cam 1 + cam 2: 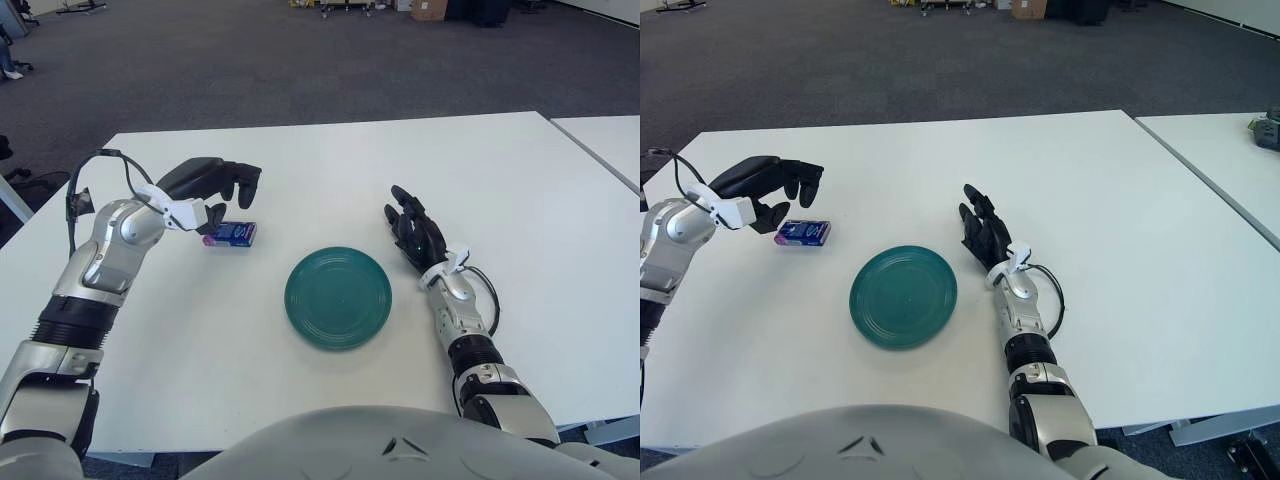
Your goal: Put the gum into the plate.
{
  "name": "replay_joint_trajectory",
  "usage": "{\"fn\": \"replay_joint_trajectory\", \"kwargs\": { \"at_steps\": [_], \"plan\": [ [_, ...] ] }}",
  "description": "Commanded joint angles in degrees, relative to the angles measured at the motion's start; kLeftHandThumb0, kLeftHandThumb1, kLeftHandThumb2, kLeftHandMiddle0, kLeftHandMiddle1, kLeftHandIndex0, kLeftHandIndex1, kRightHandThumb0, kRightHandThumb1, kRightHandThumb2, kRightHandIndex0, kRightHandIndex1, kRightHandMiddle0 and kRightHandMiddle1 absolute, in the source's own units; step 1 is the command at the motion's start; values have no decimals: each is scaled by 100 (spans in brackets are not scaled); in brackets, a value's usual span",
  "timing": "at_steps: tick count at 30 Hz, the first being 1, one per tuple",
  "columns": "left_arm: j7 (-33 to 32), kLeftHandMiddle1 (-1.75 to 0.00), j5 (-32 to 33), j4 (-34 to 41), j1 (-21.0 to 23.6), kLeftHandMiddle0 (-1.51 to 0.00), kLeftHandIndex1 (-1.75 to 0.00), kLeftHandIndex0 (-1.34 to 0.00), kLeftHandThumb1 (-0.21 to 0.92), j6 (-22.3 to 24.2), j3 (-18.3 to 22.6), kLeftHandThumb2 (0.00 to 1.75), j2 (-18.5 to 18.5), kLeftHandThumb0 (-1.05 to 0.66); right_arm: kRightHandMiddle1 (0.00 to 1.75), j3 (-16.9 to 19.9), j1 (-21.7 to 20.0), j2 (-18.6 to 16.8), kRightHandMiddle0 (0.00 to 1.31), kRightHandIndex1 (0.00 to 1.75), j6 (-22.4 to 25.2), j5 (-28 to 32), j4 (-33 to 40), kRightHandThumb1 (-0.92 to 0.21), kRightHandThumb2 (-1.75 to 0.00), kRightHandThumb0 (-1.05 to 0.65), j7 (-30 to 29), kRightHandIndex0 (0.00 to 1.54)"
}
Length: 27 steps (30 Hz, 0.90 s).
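Observation:
A small blue and purple gum pack [231, 234] lies flat on the white table [300, 160], left of a round teal plate [338, 297]. My left hand [224, 196] hovers just above and behind the pack, fingers spread and arched over it, thumb near its left end, holding nothing. The gum pack [803, 233] and the left hand [786, 195] show the same way in the right eye view. My right hand [413, 229] is held on its side to the right of the plate, fingers relaxed.
A second white table [605, 145] stands at the far right, with a narrow gap between. Dark carpet floor lies beyond the far edge. The plate [903, 296] sits near the table's middle front.

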<state>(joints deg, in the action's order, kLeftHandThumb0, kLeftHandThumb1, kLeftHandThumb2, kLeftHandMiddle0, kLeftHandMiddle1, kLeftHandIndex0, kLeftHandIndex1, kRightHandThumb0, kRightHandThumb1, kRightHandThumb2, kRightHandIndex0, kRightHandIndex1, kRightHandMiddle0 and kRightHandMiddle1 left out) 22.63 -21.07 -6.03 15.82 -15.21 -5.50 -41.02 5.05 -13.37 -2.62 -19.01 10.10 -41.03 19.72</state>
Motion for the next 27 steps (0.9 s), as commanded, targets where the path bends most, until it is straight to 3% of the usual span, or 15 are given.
{"fn": "replay_joint_trajectory", "kwargs": {
  "at_steps": [1,2,4,5,8,9,11,12,14,16,18,22,27],
  "plan": [
    [-174,-175,-380,-155,215,-65,-175,-83,26,20,-85,138,-74,49,29,40,590,-5,0,0,600,-15,-669,-92,-70,-77,-108,10],
    [-178,-175,-495,-175,241,-65,-175,-82,26,49,-109,138,-107,48,29,49,591,-6,0,0,600,0,-674,-92,-70,-77,-92,10],
    [-144,-175,-682,-206,289,-70,-171,-70,19,94,-157,145,-174,25,29,68,592,-13,0,0,603,29,-678,-92,-70,-77,-74,10],
    [-124,-173,-805,-228,322,-60,-170,-57,31,121,-196,130,-216,16,28,81,586,-14,0,0,606,44,-685,-92,-70,-77,-69,10],
    [-143,-155,-1043,-268,362,-30,-160,-46,66,173,-244,75,-271,-20,28,92,578,-12,0,0,602,49,-693,-92,-69,-76,-68,11],
    [-168,-134,-1114,-277,364,-23,-150,-32,70,192,-249,61,-284,-38,27,88,578,-11,0,0,598,41,-692,-92,-69,-76,-70,11],
    [-205,-108,-1256,-259,351,-19,-138,-18,77,260,-252,44,-298,-57,27,75,578,-4,0,0,588,16,-692,-92,-69,-76,-81,11],
    [-228,-101,-1359,-285,330,-18,-135,-15,80,336,-253,39,-323,-61,27,48,579,6,0,0,575,-27,-690,-92,-69,-75,-106,11],
    [-261,-61,-1515,-348,304,-15,-114,-6,87,440,-259,29,-359,-81,26,13,582,22,0,0,559,-82,-682,-92,-70,-75,-132,11],
    [-266,-38,-1661,-430,307,-16,-99,-3,90,507,-304,27,-393,-90,26,1,584,24,0,0,553,-93,-675,-92,-70,-75,-135,11],
    [-216,-17,-1833,-471,330,-7,-63,-1,91,593,-381,30,-426,-99,26,1,585,22,0,0,553,-79,-670,-92,-69,-76,-121,11],
    [-85,-3,-2109,-459,364,-2,-30,0,92,746,-536,34,-492,-104,27,10,596,25,0,0,542,-48,-668,-92,-68,-77,-79,11],
    [-325,0,-2389,-876,432,0,-12,0,92,705,-790,37,-431,-105,28,25,601,31,0,0,562,-22,-674,-92,-67,-77,-47,12]
  ]
}}
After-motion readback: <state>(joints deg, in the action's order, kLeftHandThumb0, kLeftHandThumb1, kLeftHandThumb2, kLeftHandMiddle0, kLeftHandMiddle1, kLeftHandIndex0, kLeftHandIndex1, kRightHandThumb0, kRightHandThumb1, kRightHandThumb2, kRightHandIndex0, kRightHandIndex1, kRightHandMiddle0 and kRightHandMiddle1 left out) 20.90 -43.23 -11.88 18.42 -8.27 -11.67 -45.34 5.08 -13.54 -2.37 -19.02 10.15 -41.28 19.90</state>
